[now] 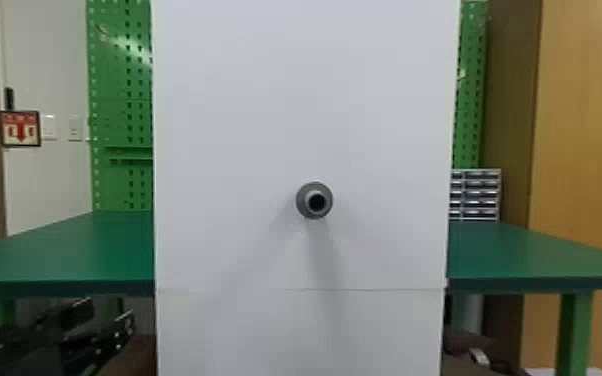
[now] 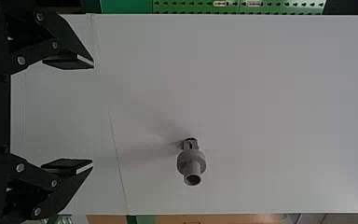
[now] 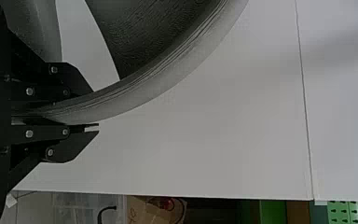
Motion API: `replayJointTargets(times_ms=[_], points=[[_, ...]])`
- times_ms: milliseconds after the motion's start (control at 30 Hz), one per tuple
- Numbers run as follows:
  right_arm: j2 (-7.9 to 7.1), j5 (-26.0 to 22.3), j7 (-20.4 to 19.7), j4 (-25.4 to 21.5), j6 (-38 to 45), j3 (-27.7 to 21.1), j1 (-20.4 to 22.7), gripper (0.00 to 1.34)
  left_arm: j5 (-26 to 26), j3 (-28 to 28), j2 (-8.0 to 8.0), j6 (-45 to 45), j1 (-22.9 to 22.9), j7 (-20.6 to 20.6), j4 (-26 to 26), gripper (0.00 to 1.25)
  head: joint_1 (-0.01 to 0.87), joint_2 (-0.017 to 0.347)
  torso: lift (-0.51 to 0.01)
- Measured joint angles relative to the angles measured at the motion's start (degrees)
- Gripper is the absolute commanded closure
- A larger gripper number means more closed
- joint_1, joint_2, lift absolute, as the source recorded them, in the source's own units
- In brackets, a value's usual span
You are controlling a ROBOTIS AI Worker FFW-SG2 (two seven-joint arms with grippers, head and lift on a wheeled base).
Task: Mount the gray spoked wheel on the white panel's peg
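White and upright, the panel [image 1: 245, 125] takes up the middle of the head view. Nearest, the right gripper [image 3: 94, 109] is pinched on the rim of the gray spoked wheel [image 3: 158, 77], upper left in its wrist view. The left gripper [image 1: 109, 311], lower left of the head view, gapes wide with nothing between its fingers. Beyond, the peg [image 1: 314, 201] juts just below centre; behind stands a green table [image 1: 65, 250].
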Motion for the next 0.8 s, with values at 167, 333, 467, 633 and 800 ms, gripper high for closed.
replayJointTargets(times_ms=[167,333,467,633,800], points=[[0.08,0.1,0.0,0.0,0.0,0.0,-0.1,1.13,1.4,0.2,0.00,0.5,-0.2,0.0,0.2,0.49,0.091,-0.008,-0.482],[0.16,0.2,0.0,0.0,0.0,0.1,-0.1,1.13,2.9,0.3,0.00,0.8,-0.3,0.0,0.8,0.49,0.091,-0.008,-0.482],[0.21,0.2,0.0,0.0,0.0,0.1,-0.1,1.13,4.0,0.3,0.00,0.8,-0.4,-0.1,1.1,0.49,0.091,-0.008,-0.482],[0.27,0.3,0.0,0.0,0.0,0.2,-0.1,1.13,4.2,0.1,0.01,0.8,-0.6,-0.2,1.3,0.49,0.091,-0.008,-0.482],[0.33,0.3,0.0,0.0,0.0,0.1,-0.1,1.13,3.9,-0.2,0.01,0.8,-0.6,-0.3,1.5,0.49,0.091,-0.008,-0.482]])
